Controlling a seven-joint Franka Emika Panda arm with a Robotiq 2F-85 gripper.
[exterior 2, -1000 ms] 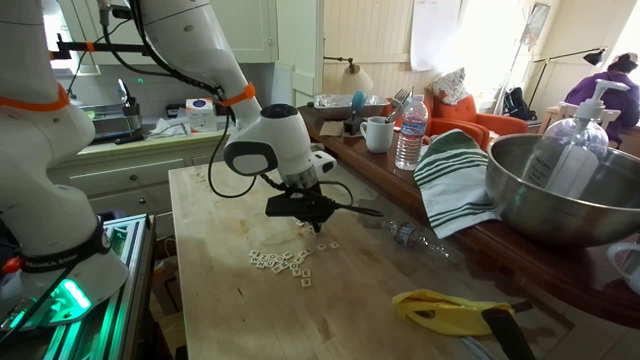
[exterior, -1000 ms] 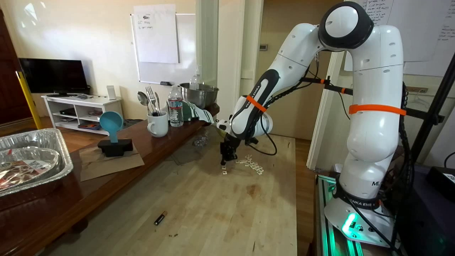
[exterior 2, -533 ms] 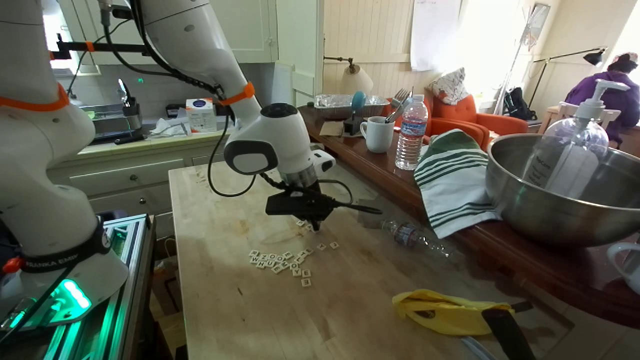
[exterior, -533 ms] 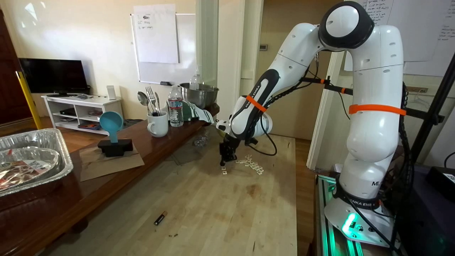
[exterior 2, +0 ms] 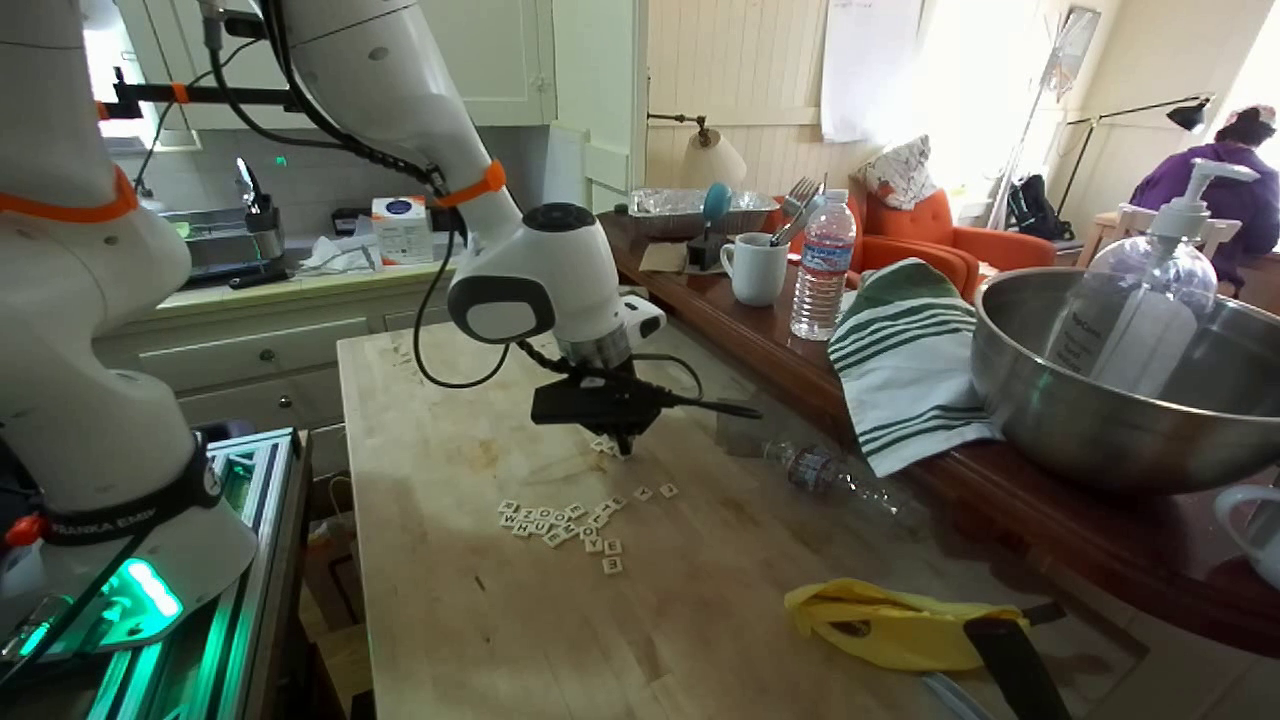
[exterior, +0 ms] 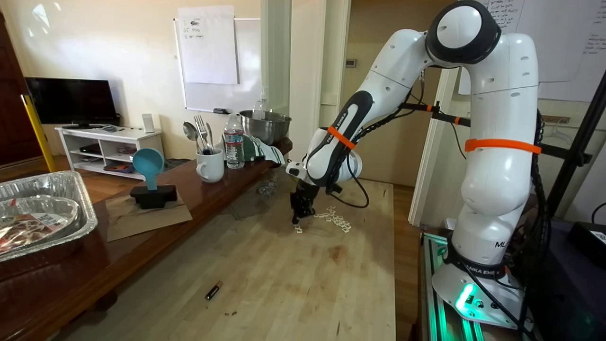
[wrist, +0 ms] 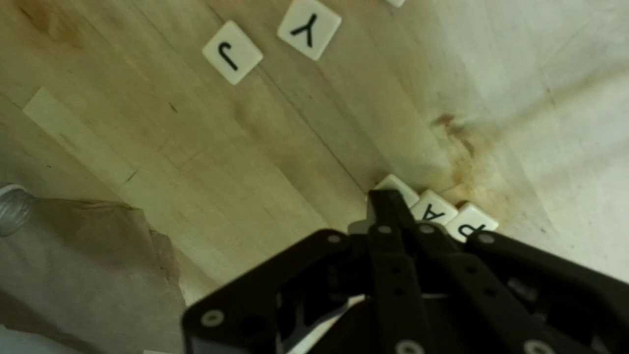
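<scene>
Pale, brown-stained wood makes the surface (exterior: 284, 274) under my black gripper (wrist: 385, 201), whose fingers look pressed together, nothing visible between them. Right at its fingertips lies a square cream tile (wrist: 405, 189), its letter hidden; I can't tell whether they touch. Beside the gripper, edge to edge with that piece, sits a cream tile marked A (wrist: 432, 207), then a partly covered cream tile (wrist: 471, 221). Sideways drift could, I judge, shove all three askew; coming too low could jam the fingers against the wood.
</scene>
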